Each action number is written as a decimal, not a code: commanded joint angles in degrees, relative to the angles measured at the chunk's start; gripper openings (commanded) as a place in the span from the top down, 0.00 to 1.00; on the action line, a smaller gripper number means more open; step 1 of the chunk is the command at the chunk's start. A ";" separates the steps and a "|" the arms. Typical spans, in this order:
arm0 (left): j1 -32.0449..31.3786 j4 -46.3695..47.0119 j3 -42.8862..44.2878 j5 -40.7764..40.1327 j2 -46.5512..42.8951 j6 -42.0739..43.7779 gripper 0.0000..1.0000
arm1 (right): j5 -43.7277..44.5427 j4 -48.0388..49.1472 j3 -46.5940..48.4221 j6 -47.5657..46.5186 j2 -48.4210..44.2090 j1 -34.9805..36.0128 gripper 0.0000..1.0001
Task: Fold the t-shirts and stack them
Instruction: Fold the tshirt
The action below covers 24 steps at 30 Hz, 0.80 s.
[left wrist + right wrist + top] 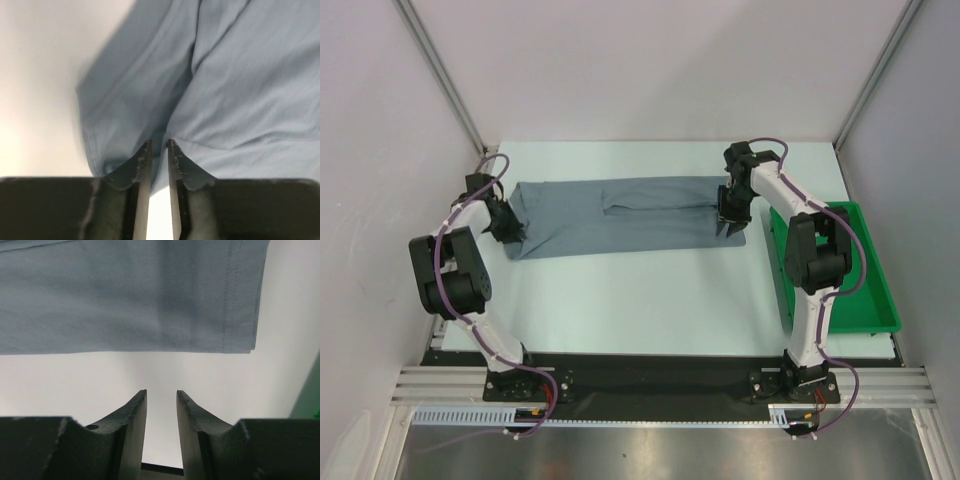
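A green plastic tray (876, 300) is resting at the right side of the pale surface (640, 300), its long side being kept along the surface's right edge. The surface is being enclosed on three sides by white wall panels (650, 60) — these are being met at the far corners by slanting aluminium posts (438, 70). Along the near edge a black strip (660, 367) is being bordered by a grooved aluminium rail (660, 385) — below it, a brushed metal sheet (650, 450) is being shown.
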 commanded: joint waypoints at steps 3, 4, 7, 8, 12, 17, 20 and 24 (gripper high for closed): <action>0.02 -1.55 8.04 -1.40 3.03 0.32 0.65 | -0.84 -0.11 1.84 -0.42 -0.09 0.55 0.64; -0.15 -1.92 7.43 -0.79 2.69 0.23 0.64 | -0.67 -0.02 1.75 -0.42 -0.18 0.64 0.64; -0.68 -1.22 4.18 0.27 -1.61 -0.21 0.68 | -0.40 0.15 1.05 -0.25 -0.53 0.73 0.64; -0.77 -1.48 2.61 0.45 -2.58 -0.73 0.71 | -0.84 0.24 1.04 -0.33 -0.36 0.64 0.64; -2.08 -0.96 -0.92 3.34 -5.84 -2.32 0.85 | -1.37 0.59 1.31 -0.33 0.17 0.73 0.64; -3.05 0.54 -4.09 3.26 -5.14 -4.51 0.93 | -1.81 0.24 2.54 -0.51 0.87 0.90 0.64; -2.97 0.54 -2.86 2.74 -3.30 -5.04 0.95 | -1.11 -0.11 3.42 -1.21 1.22 0.82 0.63; -3.23 2.11 -1.71 4.22 -4.60 -5.74 0.94 | -0.67 -0.20 5.00 -1.56 2.72 0.82 0.63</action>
